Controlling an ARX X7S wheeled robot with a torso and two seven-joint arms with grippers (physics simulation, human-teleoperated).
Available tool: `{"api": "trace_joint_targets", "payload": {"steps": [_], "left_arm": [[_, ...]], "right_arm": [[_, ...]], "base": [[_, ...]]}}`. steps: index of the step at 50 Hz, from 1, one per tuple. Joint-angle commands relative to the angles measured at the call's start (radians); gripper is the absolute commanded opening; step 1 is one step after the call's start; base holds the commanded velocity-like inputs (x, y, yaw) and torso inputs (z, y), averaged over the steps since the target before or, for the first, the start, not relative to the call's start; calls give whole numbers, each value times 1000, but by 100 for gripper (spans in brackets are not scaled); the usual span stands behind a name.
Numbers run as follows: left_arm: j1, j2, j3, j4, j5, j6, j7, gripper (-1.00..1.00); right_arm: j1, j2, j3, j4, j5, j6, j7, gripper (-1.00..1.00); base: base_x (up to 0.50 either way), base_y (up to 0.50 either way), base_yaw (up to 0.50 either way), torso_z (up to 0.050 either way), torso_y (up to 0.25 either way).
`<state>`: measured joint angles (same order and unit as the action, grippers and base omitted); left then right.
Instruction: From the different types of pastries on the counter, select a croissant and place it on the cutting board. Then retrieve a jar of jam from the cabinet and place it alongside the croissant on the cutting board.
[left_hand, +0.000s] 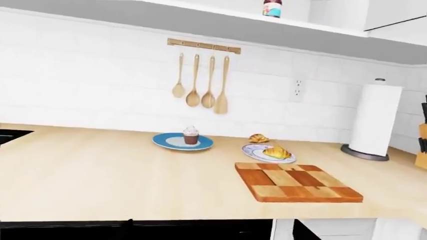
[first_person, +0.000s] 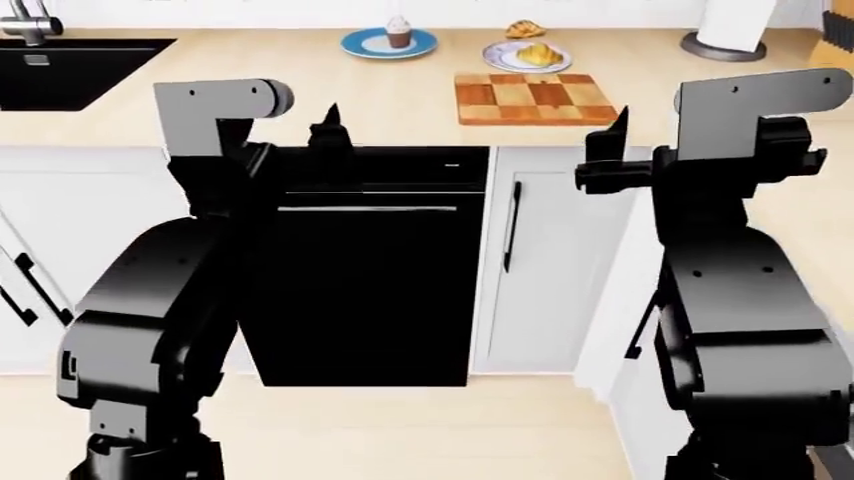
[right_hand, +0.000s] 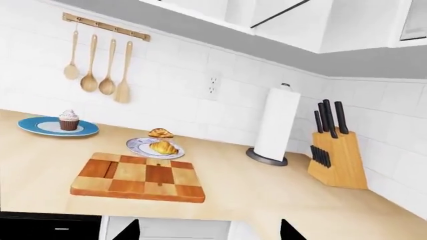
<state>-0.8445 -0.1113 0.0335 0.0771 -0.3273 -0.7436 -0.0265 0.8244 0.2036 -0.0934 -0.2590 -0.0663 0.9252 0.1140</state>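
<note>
The checkered cutting board (first_person: 534, 98) lies bare near the front edge of the counter (first_person: 267, 100). It also shows in the left wrist view (left_hand: 297, 182) and the right wrist view (right_hand: 137, 178). The larger pale croissant (left_hand: 276, 152) lies on a round patterned plate (left_hand: 257, 154) just behind the board. The smaller, darker croissant (left_hand: 258, 138) lies on the counter behind that plate. The cupcake (left_hand: 191, 135) stands on a blue plate (left_hand: 167, 142). The jar of jam (left_hand: 272, 7) stands on the cabinet shelf above, cut off by the frame's top. My left gripper (first_person: 330, 125) and right gripper (first_person: 617, 130) are open and empty, in front of the counter edge.
Wooden spoons (left_hand: 200, 82) hang on the wall. A paper towel roll (right_hand: 273, 125) and a knife block (right_hand: 337, 155) stand at the back right. A black sink (first_person: 67, 70) is at the left. A black dishwasher (first_person: 374, 270) and white cabinet doors (first_person: 541, 260) lie below the counter.
</note>
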Motion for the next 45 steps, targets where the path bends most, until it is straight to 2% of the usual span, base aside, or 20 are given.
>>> {"api": "trace_joint_targets", "payload": {"steps": [1, 6, 19, 45], "left_arm": [[-44, -2, -28, -35, -39, -21, -4, 100], [-64, -2, -34, -89, -41, -4, -5, 100], [-67, -17, -33, -53, -59, -16, -17, 100], [-90, -28, -20, -148, -56, 27, -30, 100]], "right_arm": [[72, 29, -26, -5, -12, 62, -11, 100], [74, 42, -41, 6, -13, 53, -19, 100], [47, 60, -39, -24, -4, 54, -28, 100], [44, 77, -50, 5, 7, 9, -35, 100]], "base": [[500, 0, 0, 0, 0], [500, 0, 0, 0, 3], [500, 0, 0, 0, 1], [500, 0, 0, 0, 1]]}}
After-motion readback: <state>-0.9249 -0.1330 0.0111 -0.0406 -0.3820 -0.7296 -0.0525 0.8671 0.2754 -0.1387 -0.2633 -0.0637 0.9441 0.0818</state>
